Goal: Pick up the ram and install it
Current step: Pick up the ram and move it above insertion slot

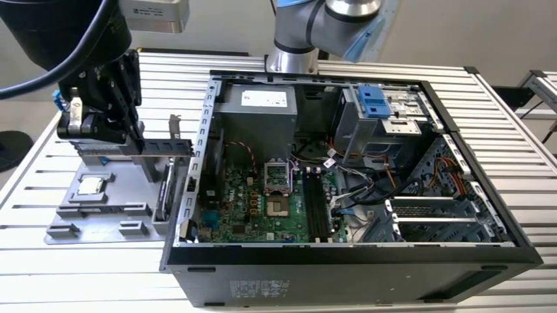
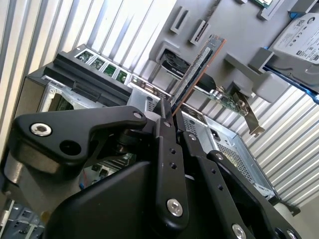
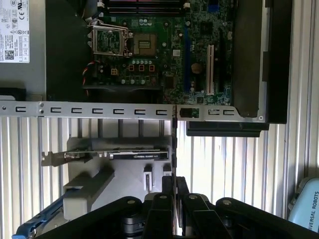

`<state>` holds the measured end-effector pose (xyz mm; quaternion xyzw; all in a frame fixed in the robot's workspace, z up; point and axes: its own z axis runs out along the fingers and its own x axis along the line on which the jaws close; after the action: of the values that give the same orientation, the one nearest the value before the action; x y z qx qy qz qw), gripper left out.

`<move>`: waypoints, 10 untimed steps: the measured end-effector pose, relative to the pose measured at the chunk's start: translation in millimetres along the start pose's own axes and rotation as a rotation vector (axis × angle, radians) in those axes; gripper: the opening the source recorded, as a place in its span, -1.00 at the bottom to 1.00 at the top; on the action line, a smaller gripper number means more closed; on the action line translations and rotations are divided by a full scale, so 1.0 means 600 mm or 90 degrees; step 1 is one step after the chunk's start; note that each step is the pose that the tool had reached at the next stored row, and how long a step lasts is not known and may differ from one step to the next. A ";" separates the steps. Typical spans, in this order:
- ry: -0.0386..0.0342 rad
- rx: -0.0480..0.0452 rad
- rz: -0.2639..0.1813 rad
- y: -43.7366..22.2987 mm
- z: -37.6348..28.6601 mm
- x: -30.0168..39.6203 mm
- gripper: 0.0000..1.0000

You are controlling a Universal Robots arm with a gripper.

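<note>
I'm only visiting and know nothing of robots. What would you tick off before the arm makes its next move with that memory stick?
1. The gripper clamps the ram: ok.
2. Ram lifted off the gray tray: ok, it seems.
3. The computer case open on its side: ok.
4. The memory slots empty: ok, it seems.
5. The cables clear of those slots: cannot tell.

The power supply's point(image 1: 257, 127) white label point(image 1: 263, 99) carries unreadable small print.

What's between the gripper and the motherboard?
In the first wrist view, the upright card and the case's slotted wall lie between gripper and motherboard.
</note>
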<state>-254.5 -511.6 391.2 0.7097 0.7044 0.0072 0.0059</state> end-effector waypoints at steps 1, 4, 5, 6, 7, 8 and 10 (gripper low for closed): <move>0.0000 0.0000 0.000 0.000 0.000 0.000 -1.00; 0.0000 0.0000 0.000 0.000 0.000 0.000 -1.00; 0.0000 0.0000 0.000 0.000 0.000 0.000 -1.00; 0.0000 0.0000 0.000 0.000 0.000 0.000 -1.00; 0.0000 0.0000 0.000 0.000 0.000 0.000 -1.00; 0.0000 0.0000 0.000 0.000 0.000 0.000 -1.00; 0.0000 0.0000 0.000 0.003 0.000 0.000 -1.00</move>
<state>-252.9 -511.6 391.3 0.7097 0.7045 0.0071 0.0058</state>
